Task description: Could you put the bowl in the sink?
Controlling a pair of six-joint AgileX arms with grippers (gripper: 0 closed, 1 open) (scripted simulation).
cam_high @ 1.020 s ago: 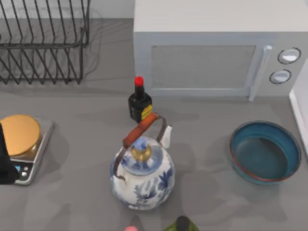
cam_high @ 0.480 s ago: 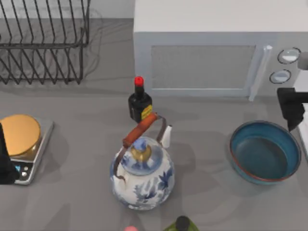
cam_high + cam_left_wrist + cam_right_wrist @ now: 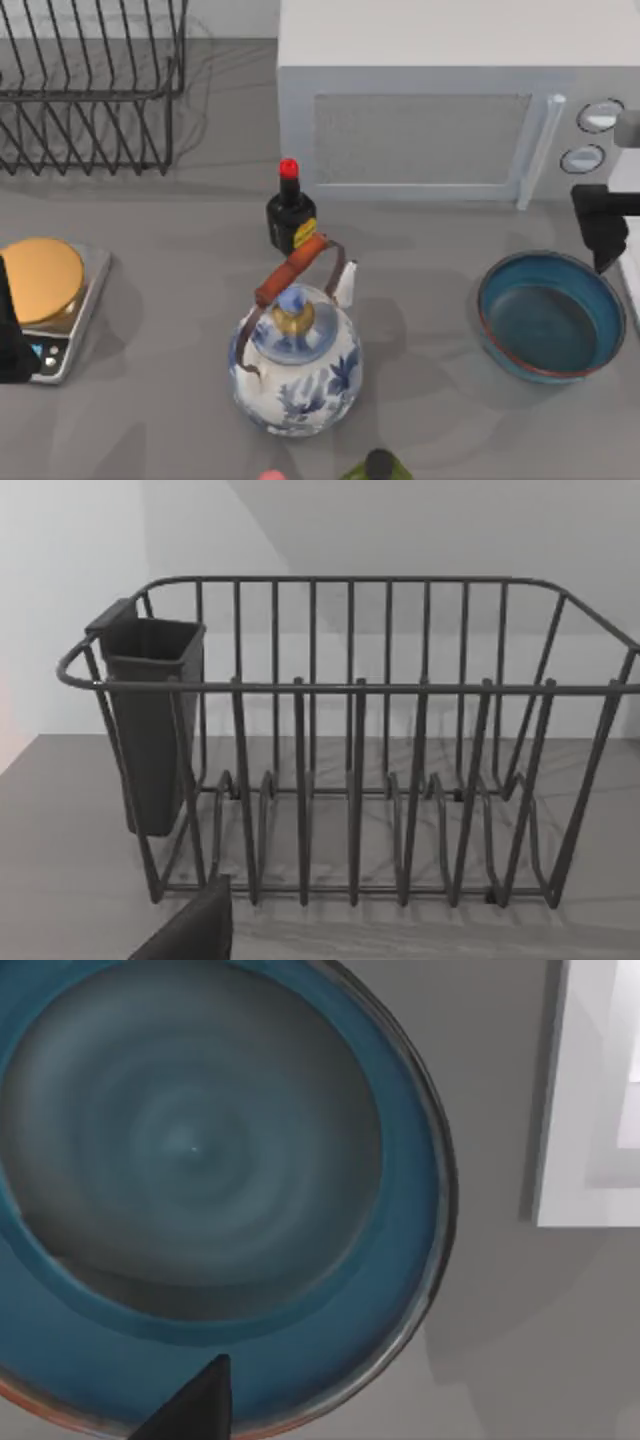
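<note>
On the bench (image 3: pixel 180 340): one bowl (image 3: pixel 550 315), one teapot (image 3: pixel 296 365), one dark sauce bottle (image 3: pixel 290 210), one kitchen scale (image 3: pixel 45 305), one wire dish rack (image 3: pixel 90 85) holding one cutlery cup (image 3: pixel 150 720), and one microwave (image 3: pixel 440 100) with two dials (image 3: pixel 600 115).

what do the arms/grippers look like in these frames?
Matte black, blocky and angular, no cables or markings visible. The right gripper shows as a black block at the table's right edge, above the bowl; the left gripper as a black slab by the left edge.
</note>
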